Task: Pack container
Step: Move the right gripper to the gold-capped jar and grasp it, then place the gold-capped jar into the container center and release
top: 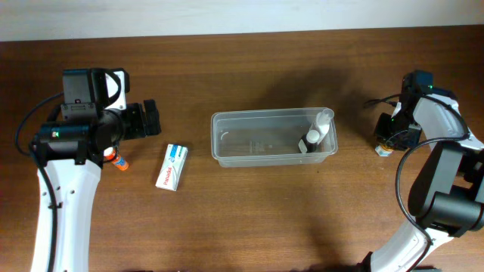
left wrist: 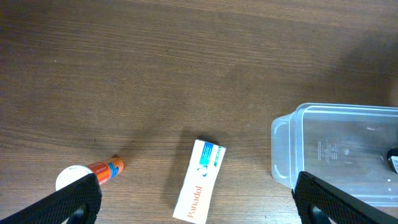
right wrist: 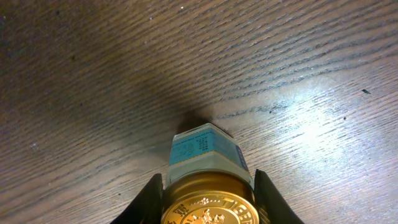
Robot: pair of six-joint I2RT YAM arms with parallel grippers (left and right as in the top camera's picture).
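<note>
**Right gripper point(right wrist: 208, 202) pinches a small jar with a gold metal lid and a blue-green label point(right wrist: 205, 152); clear, see-through plastic container point(top: 227, 140) stands mid-table**

The container is a rectangular tub with rounded corners and a thick rim. It stands in the middle of the brown wooden table point(top: 249, 227), and in the overhead view its long side runs from left to right. Inside it, at the end nearer to the right arm, a white plastic bottle leans at an angle beside a dark bottle with a white cap.

The right gripper is at the right side of the table, well apart from the container. In the right wrist view its two fingers point(right wrist: 152, 199) lie against both sides of the gold lid, so the jaws are closed on the jar. The jar rests on the wood.

The left gripper point(top: 144, 121) hangs over the left part of the table. Its jaws are spread wide and hold nothing. Under it, in the left wrist view, a white cardboard box printed "Panadol" point(left wrist: 199, 190) lies flat on the table, near the container's left end but not touching it. Farther to the left lies an orange tube with a white cap point(left wrist: 93, 173), close to the left arm.
</note>
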